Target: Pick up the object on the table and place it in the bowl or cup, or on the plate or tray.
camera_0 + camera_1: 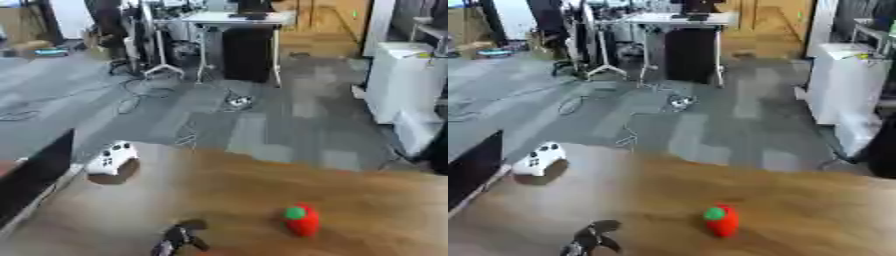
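Wide brown wooden table [236,190] fills foreground. Black flat monitor [35,172] at left edge. White game controller [111,159] lies at far left, well apart from work area. Red strawberry-shaped toy with green cap [302,219] sits right of centre, untouched. No bowl, plate, tray visible. Black left hand [179,237] low at bottom edge, near toy's left, holding still; finger state unclear. Right hand out of sight.

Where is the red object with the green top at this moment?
The red object with the green top lies on the wooden table, right of centre and well back from the front edge. The left hand shows to its left, and a white game controller lies further left and farther back.
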